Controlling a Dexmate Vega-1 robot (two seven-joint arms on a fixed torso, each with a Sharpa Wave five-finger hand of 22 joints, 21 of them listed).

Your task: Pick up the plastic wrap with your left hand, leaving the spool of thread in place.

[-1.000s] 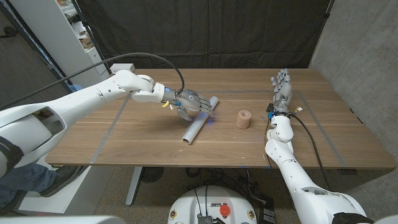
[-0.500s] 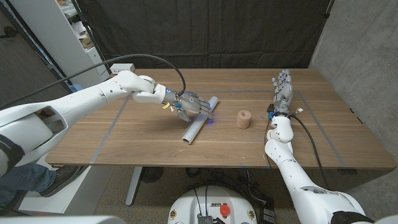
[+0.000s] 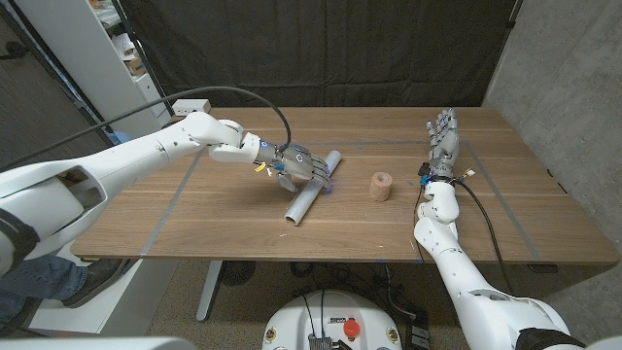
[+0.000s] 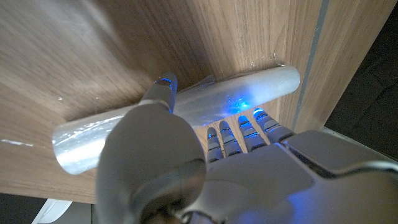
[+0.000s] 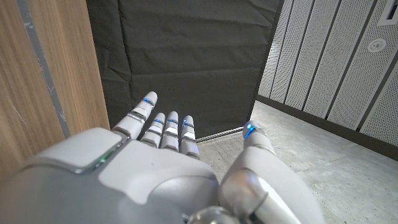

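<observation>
**Left Hand Over the Roll, Grip Not Closed Yet**

The plastic wrap (image 3: 312, 190) lay on the wooden table (image 3: 194, 219), a long clear roll set at a slant near the middle. The left hand (image 3: 297, 163) was right over the far part of the roll. In the left wrist view the fingers (image 4: 239, 127) reached over one side of the roll and the thumb came down on the other side. The hand was still open, so it was not squeezing the roll, at most only touching it.

The spool of thread (image 3: 380, 186) stood near the roll, but not touching it. The right hand (image 3: 440, 144) was well apart from both, fingers straight and spread, holding nothing.

The roll was round and smooth, so it could slip or roll away if the fingers pushed before they closed. The long free end could swing and bump the spool if the hand lifted it crooked.
</observation>
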